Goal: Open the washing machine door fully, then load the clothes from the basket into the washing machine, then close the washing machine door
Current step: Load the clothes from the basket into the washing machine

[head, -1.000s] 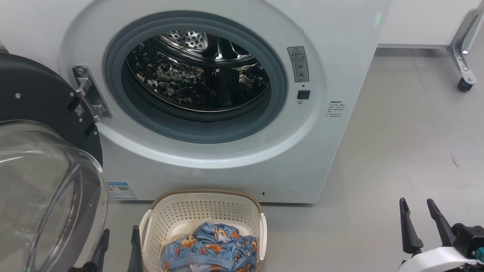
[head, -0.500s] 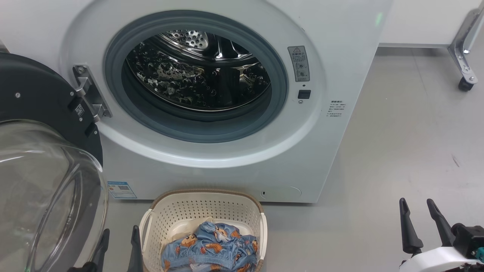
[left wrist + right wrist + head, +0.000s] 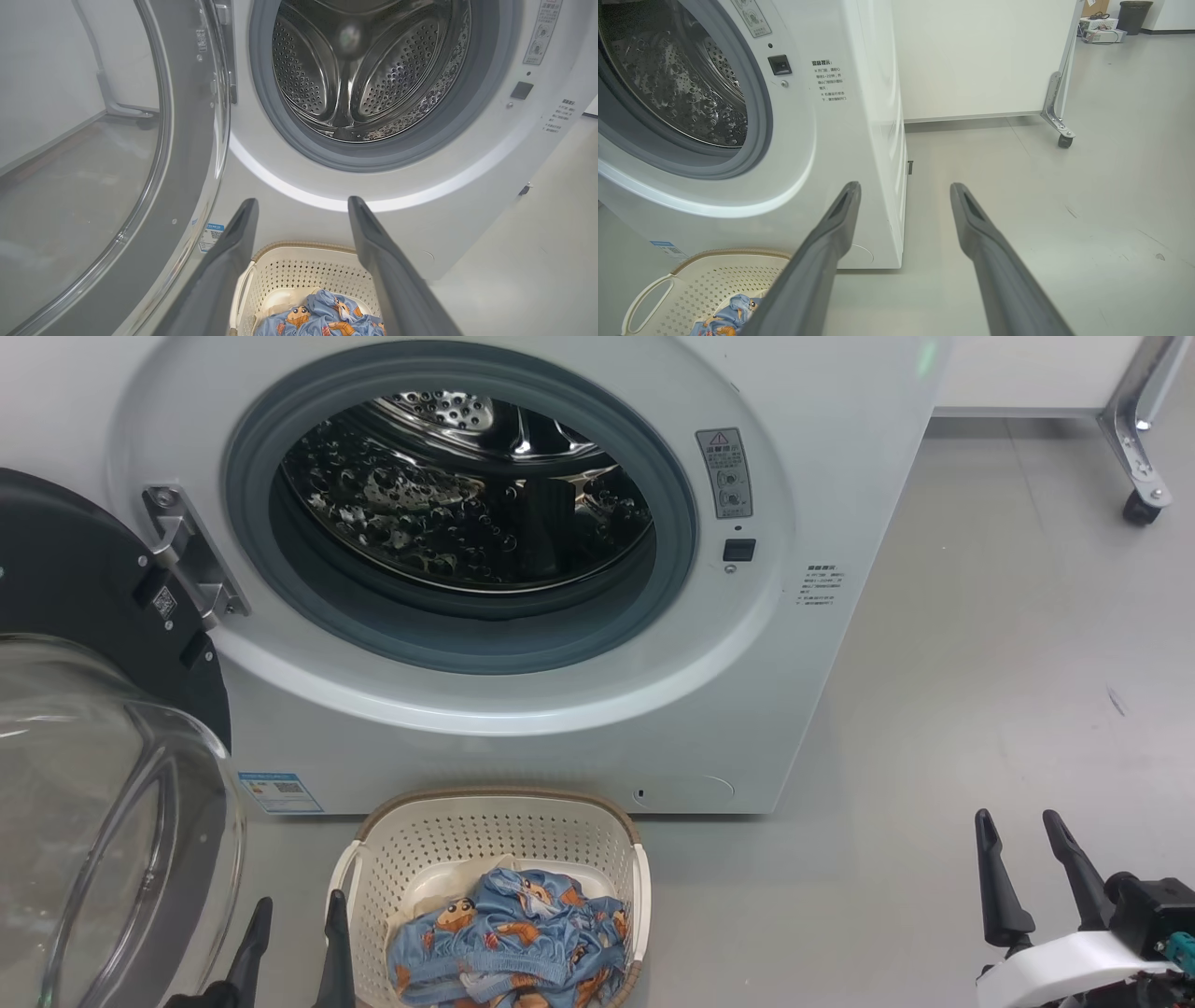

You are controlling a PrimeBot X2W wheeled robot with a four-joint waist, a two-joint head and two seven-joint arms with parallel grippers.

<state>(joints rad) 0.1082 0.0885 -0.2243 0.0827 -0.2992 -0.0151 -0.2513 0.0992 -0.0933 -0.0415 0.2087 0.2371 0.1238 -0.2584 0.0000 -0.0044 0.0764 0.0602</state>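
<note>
Two grippers were noted in the head view, each with fingers spread and nothing between them. My left gripper (image 3: 299, 898) sat low, just beside the basket (image 3: 495, 840). My right gripper (image 3: 1016, 814) hung well apart, over bare grey floor (image 3: 980, 663). The washing machine (image 3: 560, 747) stood on that floor, the washing machine door (image 3: 75, 569) swung wide on its left and the steel drum (image 3: 467, 495) exposed. I found the basket on the floor just before the machine, with the clothes (image 3: 509, 933) inside it, blue printed pieces over a cream one.

In the left wrist view my fingers (image 3: 224, 270) framed the basket's rear rim, with the glass door to their left and the drum above.

In the right wrist view my fingers (image 3: 994, 261) pointed past the machine's front corner at smooth floor with a few small marks. A white panel (image 3: 971, 56) on a castored metal leg (image 3: 1052, 100) stood behind, and a dark bin (image 3: 1134, 11) far beyond.
</note>
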